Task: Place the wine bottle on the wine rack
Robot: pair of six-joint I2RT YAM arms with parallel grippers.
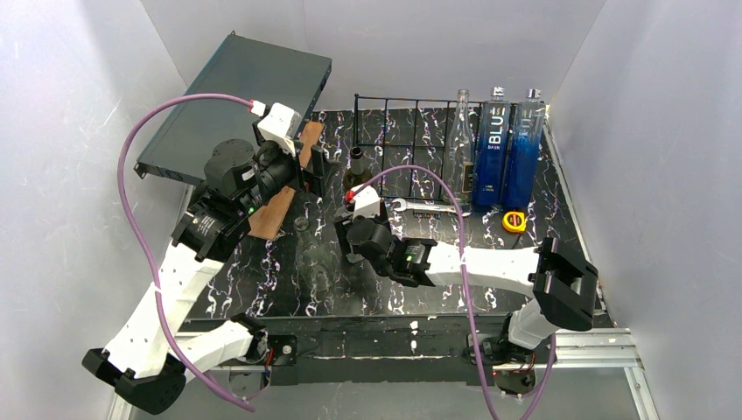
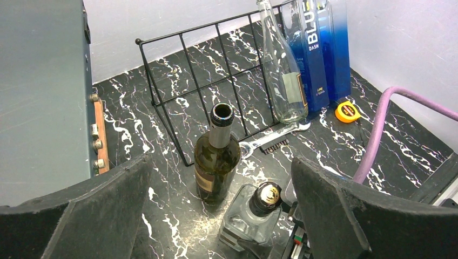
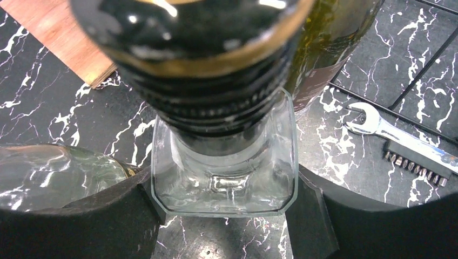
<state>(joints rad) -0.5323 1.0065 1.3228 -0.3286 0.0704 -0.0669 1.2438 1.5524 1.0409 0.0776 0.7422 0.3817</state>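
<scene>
A dark grey flat metal box (image 1: pixel 236 96) sits at far left. The left end effector (image 1: pixel 313 168) is released, empty. Right of it, the dark green glass wine bottle (image 2: pixel 217 156) stands upright on the black marbled desk (image 1: pixel 262 289), by the left end of the black wire wine rack (image 2: pixel 216 70). Nearer, the right end effector (image 3: pixel 224 221) is grasping a clear square glass bottle with a black cap (image 3: pixel 224 178). A clear slender glass bottle (image 2: pixel 281 75) leans on the rack's right end, with two tall blue bottles (image 1: pixel 507 149) beside it.
</scene>
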